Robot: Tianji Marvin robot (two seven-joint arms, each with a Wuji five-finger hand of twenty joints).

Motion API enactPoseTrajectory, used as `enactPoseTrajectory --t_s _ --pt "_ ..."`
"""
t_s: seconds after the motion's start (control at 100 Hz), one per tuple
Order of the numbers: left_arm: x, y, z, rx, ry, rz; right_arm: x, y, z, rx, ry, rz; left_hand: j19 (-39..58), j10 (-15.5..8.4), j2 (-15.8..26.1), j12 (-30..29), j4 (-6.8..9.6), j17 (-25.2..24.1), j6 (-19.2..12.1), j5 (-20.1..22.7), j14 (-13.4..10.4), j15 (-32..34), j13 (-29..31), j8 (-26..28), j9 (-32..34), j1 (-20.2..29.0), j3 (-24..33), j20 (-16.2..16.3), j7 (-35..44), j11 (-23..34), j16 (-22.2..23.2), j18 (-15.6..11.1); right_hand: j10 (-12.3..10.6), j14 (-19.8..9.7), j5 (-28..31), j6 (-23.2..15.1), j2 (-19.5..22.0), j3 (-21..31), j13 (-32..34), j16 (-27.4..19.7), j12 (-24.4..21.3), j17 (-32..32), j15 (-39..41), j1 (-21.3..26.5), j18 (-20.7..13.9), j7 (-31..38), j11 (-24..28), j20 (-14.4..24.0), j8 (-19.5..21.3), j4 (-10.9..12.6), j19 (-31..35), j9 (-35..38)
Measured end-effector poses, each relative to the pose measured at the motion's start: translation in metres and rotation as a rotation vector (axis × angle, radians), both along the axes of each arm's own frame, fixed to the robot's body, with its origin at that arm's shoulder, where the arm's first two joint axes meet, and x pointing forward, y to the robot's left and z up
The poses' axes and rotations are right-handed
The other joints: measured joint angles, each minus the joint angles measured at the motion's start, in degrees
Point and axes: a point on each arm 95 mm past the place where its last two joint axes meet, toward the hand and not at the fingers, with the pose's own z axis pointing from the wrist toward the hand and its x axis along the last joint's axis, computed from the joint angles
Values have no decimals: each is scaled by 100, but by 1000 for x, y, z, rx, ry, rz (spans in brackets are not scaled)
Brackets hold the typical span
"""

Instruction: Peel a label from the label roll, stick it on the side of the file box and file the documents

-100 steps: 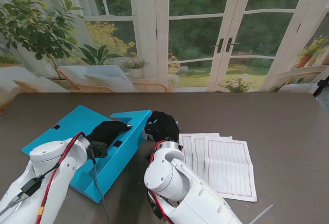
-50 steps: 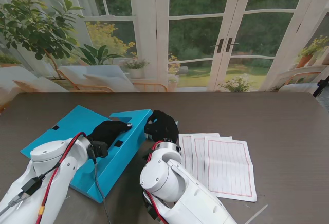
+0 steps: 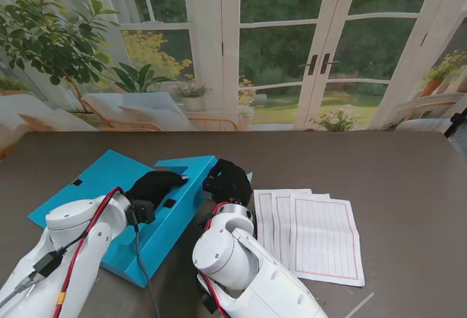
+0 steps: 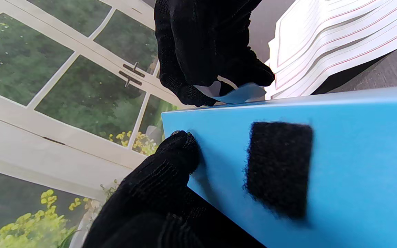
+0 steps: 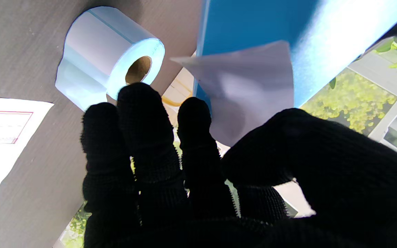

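The blue file box [image 3: 109,208] lies on the table at my left. My left hand [image 3: 153,185] holds it by the edge, thumb beside a black velcro patch [image 4: 277,168], fingers behind the panel. My right hand [image 3: 228,179] is at the box's right edge, pinching a peeled white label [image 5: 243,86] between thumb and fingers. The label [image 4: 243,93] hangs right at the blue box's side edge [image 5: 253,31]; contact is unclear. The label roll [image 5: 110,51] lies on the table just beyond my right fingers. Lined documents [image 3: 314,234] are fanned out to the right.
The dark table [image 3: 394,165] stretches away to the right and far side. A thin white strip [image 3: 357,305] lies near the front right edge. My right forearm [image 3: 226,260] covers the table between box and papers.
My right arm has shifted a little to the left, but the hand has stayed about where it was. The left hand has stayed on the box.
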Motion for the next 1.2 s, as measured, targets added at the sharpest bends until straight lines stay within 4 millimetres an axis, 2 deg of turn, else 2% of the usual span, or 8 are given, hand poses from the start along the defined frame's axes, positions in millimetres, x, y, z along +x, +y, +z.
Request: enactPoseTrajectory --t_s 0.41,1.2 --pt "1 0 -2 8 2 3 3 -4 2 17 29 -16 0 1 0 0 0 0 3 0 4 0 0 0 0 0 1 2 0 0 0 7 49 12 69 155 0 131 2 -2 -1 0 0 -1 9 -54 0 -19 -152 0 12 70" --pt "0 -2 -2 6 2 -4 7 2 10 10 42 -47 0 3 0 4 0 -1 4 0 6 0 0 0 0 0 1 3 0 0 0 8 105 84 189 164 0 132 5 -2 -1 0 0 -1 75 -63 -8 -89 -133 3 51 199"
